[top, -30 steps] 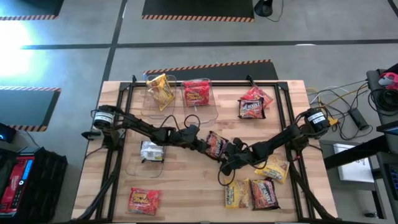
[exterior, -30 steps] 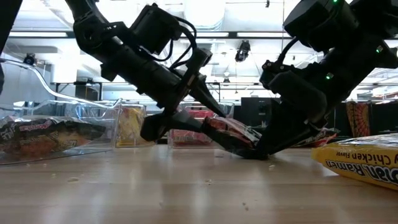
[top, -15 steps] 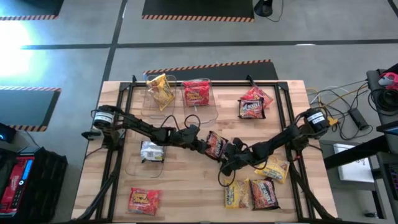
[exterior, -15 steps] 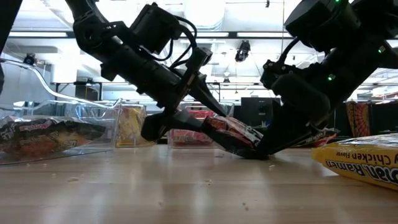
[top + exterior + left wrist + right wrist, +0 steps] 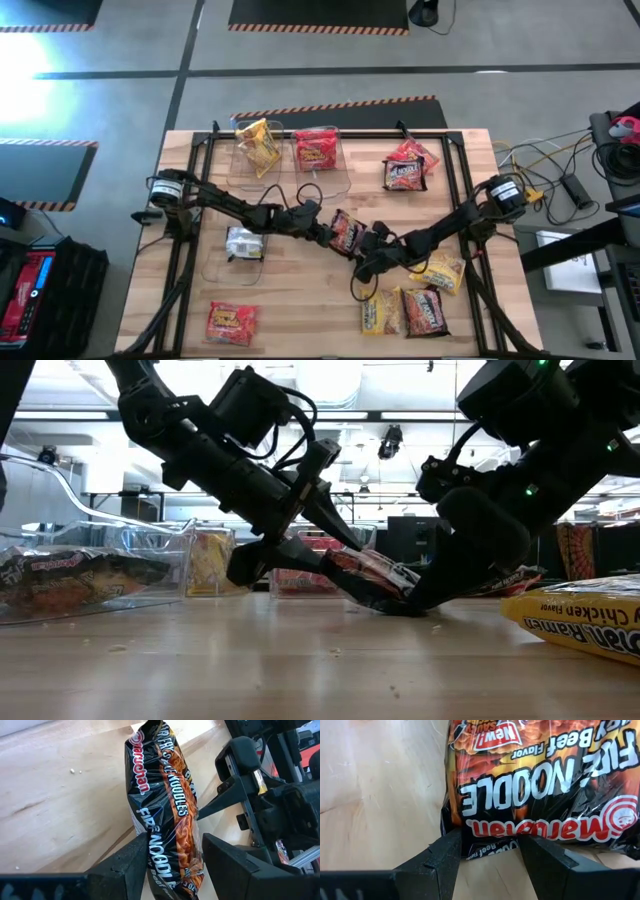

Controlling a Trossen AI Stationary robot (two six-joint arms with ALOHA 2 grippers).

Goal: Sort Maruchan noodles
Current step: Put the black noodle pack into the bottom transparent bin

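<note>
A dark brown-red Maruchan noodles packet [image 5: 347,232] sits tilted at the table's middle between both grippers. Its lower end [image 5: 392,603] is down on the wood. My left gripper [image 5: 325,228] reaches in from the left and is shut on it [image 5: 174,840]. My right gripper [image 5: 366,250] comes from the right and is open, low at the packet's other end [image 5: 490,840]. Other packets lie around: yellow [image 5: 258,145] and red [image 5: 317,148] ones in far bins, and a silvery-backed one [image 5: 243,243] in a left bin. My left gripper pinches the dark packet between its two fingers [image 5: 132,862], across its width near the printed end [image 5: 167,870], slanting down from the table's left. The packet is crumpled in the hold and tilted, its raised end up and its far end on the table. My right gripper is open, with its fingertips [image 5: 451,851] at the packet's lower edge [image 5: 490,851], slanting down from the table's right. The edge stands between and against the fingertips. One finger or both touching, I cannot tell.
Clear bins stand at the far left [image 5: 290,150] and the left [image 5: 232,250]. Loose packets lie far right [image 5: 405,165], near right [image 5: 440,270] [image 5: 405,312] and near left [image 5: 232,322]. A yellow packet [image 5: 590,622] lies close in the low view. Bare wood shows near the middle.
Both grippers have stayed at the dark packet. The right wrist has tipped slightly in the low view, and the packet's lower end has settled a little nearer the table. No gripper has opened or shut.
</note>
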